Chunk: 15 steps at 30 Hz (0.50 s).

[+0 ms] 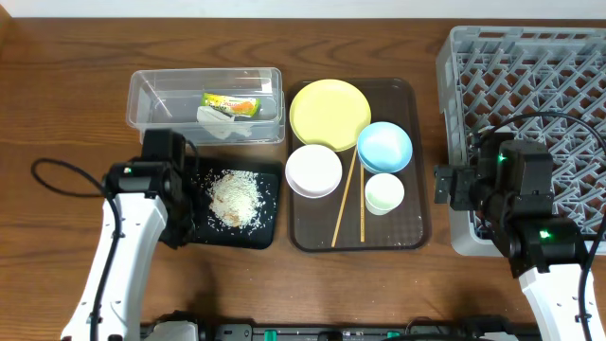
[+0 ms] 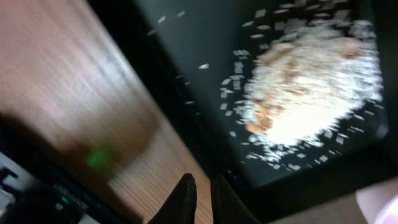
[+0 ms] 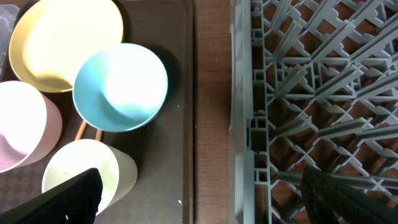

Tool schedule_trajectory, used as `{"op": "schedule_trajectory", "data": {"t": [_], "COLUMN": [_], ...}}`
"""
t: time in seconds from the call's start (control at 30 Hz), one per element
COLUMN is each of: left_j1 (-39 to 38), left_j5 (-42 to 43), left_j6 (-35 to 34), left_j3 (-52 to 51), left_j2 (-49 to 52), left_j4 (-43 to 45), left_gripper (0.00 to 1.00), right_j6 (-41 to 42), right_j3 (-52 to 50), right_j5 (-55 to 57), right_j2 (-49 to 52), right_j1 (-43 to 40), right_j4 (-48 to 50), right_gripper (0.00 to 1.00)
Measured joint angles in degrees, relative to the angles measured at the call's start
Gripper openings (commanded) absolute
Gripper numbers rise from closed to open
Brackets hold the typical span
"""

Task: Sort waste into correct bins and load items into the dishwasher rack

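Observation:
The crumpled wrapper lies in the clear tub. The rice scraps are heaped in the black tray. On the brown serving tray sit the yellow plate, blue bowl, pinkish-white bowl, pale cup and chopsticks. My left gripper is slightly open and empty at the black tray's left edge. My right gripper is open and empty, straddling the grey rack's left wall.
The brown serving tray's right rim lies close to the rack, with a strip of wooden table between them. The left arm's cable loops over the table at the left.

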Motion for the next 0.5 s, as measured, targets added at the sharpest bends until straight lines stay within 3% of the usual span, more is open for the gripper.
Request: {"op": "schedule_trajectory", "data": {"t": [0.5], "left_j1": [0.26], "left_j5": [1.55], "left_j6": [-3.28], "left_j3": [-10.14], "left_j2": [0.04], "left_j4": [2.99], "left_gripper": [0.13], "right_j6": [0.0], "right_j3": [0.0], "right_j5": [-0.02], "right_j2": [0.0], "right_j1": [0.0], "right_j4": [0.0], "right_gripper": [0.99]}}
